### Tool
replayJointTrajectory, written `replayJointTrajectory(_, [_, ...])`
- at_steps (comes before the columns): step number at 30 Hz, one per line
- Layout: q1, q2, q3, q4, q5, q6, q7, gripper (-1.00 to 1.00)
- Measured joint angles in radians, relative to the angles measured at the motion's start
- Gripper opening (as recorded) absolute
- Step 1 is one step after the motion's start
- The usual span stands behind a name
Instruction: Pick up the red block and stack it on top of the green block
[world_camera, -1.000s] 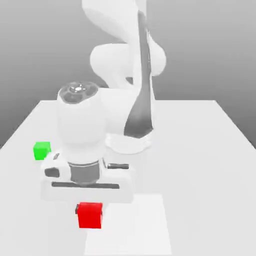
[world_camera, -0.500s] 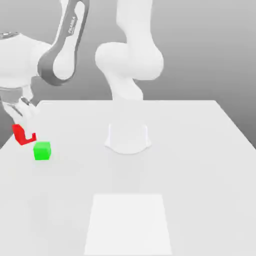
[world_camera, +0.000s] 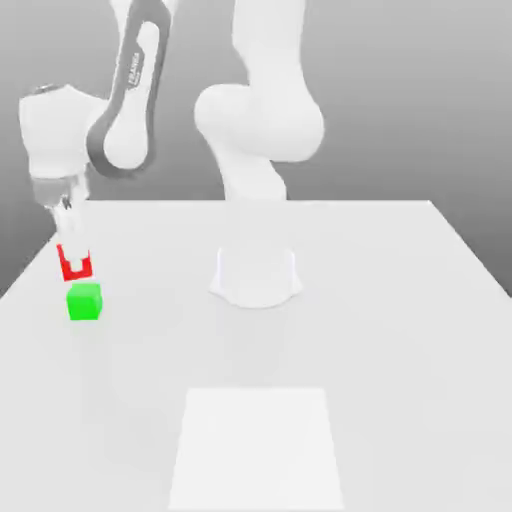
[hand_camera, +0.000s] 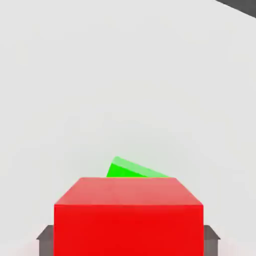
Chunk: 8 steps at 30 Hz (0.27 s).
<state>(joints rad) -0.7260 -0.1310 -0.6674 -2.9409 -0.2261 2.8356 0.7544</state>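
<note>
A wide, pale grey flat surface (world_camera: 400, 330) is seen, with a white jointed robot arm (world_camera: 255, 130) rising from a round base at its far middle. The arm is bent over toward the exterior view's left, where the gripper (world_camera: 75, 255) is pointed downward.

A small bright red smooth-faced cube (world_camera: 76, 265) is held between the fingers, which are pinched against two opposite faces and spread just to the cube's width. It is carried in the air, just above and slightly behind a small bright green smooth-faced cube (world_camera: 84, 301) resting on the surface near that left edge. In the hand view, a green sliver (hand_camera: 134, 170) is glimpsed past the red cube's top edge.

The red cube is judged rigid and light, though its smooth faces may slip; a hold on flat parallel sides suits it.
</note>
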Motion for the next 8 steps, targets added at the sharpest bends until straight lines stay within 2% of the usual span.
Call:
replayJointTrajectory(4, [0.048, 0.072, -0.016, -0.001, 0.11, 0.062, -0.076, -1.0])
replayJointTrajectory(7, [0.081, 0.129, -0.006, -0.002, 0.239, 0.106, -0.166, -1.0])
replayJointTrajectory(8, [0.084, 0.143, 0.004, -0.001, 0.277, 0.116, -0.193, 1.0])
